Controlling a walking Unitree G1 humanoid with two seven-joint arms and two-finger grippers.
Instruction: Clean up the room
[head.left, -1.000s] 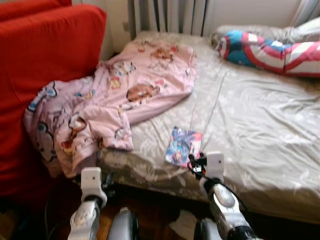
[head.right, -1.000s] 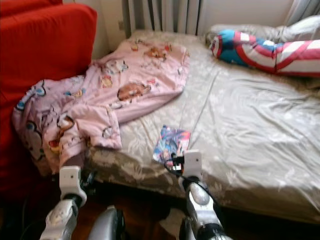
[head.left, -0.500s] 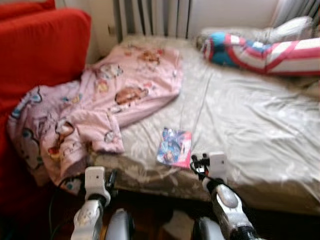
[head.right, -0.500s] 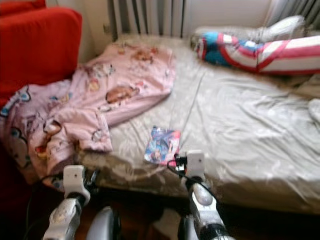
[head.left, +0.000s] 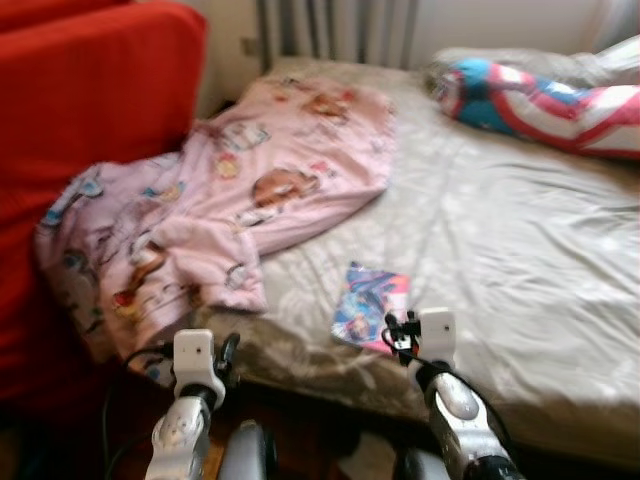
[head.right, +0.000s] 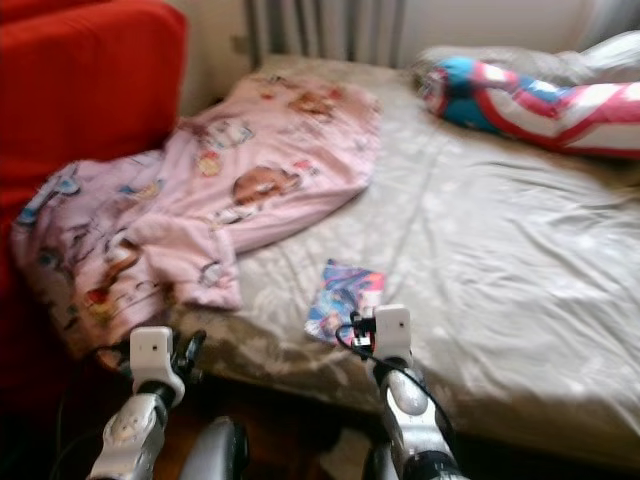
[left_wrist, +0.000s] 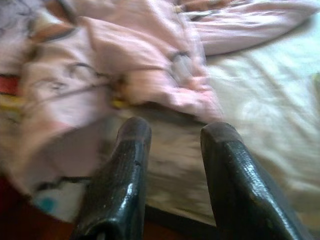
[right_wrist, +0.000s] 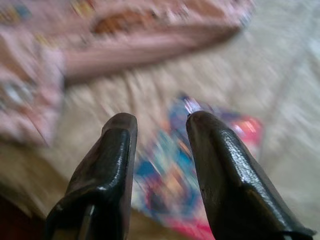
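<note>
Camera swung left again; things stayed put. Booklet (head.left: 369, 306) lay nr bed edge (head.left: 300, 365), just beyond R gripper (right_wrist: 159, 150), fingers spread; L gripper (left_wrist: 172, 150) spread too, nr pink blanket (head.left: 230, 200).

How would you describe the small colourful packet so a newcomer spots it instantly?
On the bed, look at the near edge, just ahead of the right gripper. The packet lies flat there, glossy blue and pink, apart from the pink blanket.

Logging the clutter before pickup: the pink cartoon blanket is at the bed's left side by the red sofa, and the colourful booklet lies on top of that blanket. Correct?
Not quite. The colourful booklet lies on the bare grey sheet, apart from the pink cartoon blanket, near the bed's front edge; the left eye view shows this. The blanket does lie at the bed's left side by the red sofa.
</note>
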